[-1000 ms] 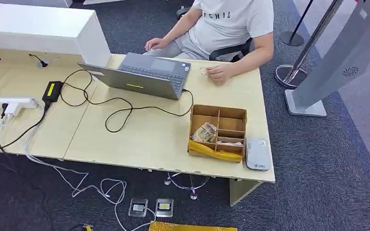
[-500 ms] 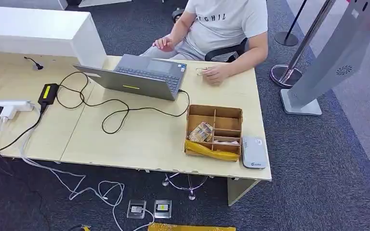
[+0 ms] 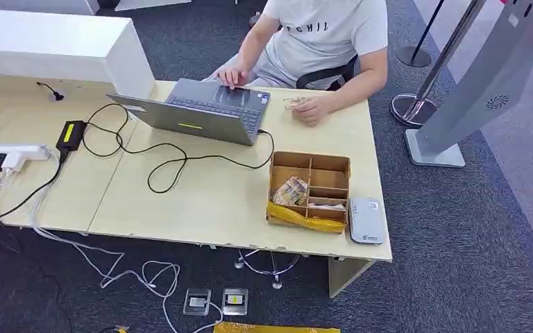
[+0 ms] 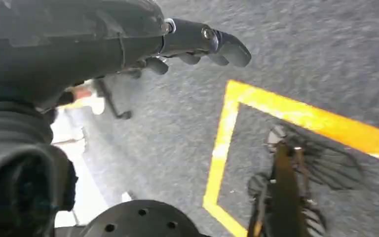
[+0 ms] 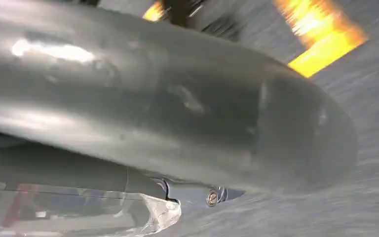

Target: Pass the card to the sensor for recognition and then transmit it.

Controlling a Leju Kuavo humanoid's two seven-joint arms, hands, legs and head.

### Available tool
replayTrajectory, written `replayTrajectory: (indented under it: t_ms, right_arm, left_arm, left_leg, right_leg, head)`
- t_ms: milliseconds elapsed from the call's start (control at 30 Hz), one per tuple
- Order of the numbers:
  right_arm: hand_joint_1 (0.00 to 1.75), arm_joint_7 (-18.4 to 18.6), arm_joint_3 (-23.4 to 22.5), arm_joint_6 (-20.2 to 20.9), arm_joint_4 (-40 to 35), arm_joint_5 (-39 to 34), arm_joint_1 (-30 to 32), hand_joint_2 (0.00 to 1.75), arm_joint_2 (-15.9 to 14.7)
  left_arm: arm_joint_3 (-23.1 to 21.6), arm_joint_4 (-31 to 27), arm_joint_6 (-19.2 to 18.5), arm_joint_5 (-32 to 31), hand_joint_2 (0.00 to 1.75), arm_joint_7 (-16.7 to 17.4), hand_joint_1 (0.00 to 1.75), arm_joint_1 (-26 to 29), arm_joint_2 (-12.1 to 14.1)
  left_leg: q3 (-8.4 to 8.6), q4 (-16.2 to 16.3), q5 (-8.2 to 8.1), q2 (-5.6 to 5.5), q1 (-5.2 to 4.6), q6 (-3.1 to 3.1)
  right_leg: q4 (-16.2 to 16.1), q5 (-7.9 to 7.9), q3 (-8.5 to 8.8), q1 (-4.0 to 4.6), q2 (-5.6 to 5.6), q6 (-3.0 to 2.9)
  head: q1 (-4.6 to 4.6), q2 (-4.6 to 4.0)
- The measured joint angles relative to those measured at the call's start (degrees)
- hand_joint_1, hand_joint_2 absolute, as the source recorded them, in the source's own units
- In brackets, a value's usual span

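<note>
The left hand [image 4: 128, 44] was moving slowly over the grey floor [image 4: 177, 148] near a strip of yellow tape [image 4: 296, 116], its fingers [image 4: 229, 49] stretched out loosely with nothing in them. On the table [image 3: 201, 201], from the left, lay a white power strip [image 3: 10, 154], a black adapter [image 3: 71, 132] with its looping cable, and an open laptop [image 3: 201, 111] on which a seated person [image 3: 323, 35] rested one hand, the other hand lying on the table beside a small pale object too small to name. Further right stood the wooden box [image 3: 311, 192], its compartments holding a crumpled packet, a yellow bag and a flat pale item that might have been the card, though this could not be told. Just beside the box, at the table's right edge, lay the sensor [image 3: 366, 220], flat and grey-white, with nothing on it. The right hand [image 5: 187, 118] was blurred and seen from close behind; a piece of clear film [image 5: 153, 212] showed beside it, but whether its fingers held that, or anything, could not be told. Judged from this, no card was at the sensor or plainly passing to the person; the scene fitted a card waiting in the box as well as one already read and handed over.
</note>
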Motion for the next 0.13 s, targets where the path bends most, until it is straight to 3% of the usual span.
replayTrajectory:
  t_ms: [133]
  right_arm:
    - [0.00,2.0,0.8,1.4,0.2,1.9,2.3,0.00,-0.1]
  left_arm:
    - [0.5,0.0,2.1,1.3,0.00,0.6,0.00,0.1,-0.3]
  left_leg:
    - [0.03,0.0,-0.08,0.25,0.00,0.03]
  right_leg:
    - [0.0,0.00,-0.08,0.00,0.22,-0.01]
  head:
    - [-0.02,0.00]
